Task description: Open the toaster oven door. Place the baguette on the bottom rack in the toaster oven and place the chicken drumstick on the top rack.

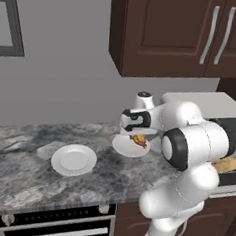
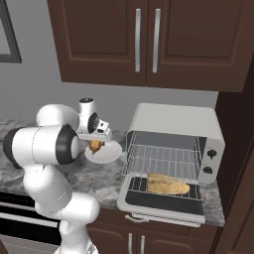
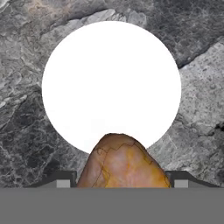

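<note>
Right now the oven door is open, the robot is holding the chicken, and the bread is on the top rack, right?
Almost. The baguette lies on the bottom rack, not the top one; the right base view shows it. The toaster oven door is open, and the tool does hold the chicken drumstick over a plate.

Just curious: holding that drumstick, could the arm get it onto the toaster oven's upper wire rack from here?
Probably yes: the silver toaster oven's door hangs open, the upper wire rack looks bare, and the gripper holds the golden-brown chicken drumstick.
</note>
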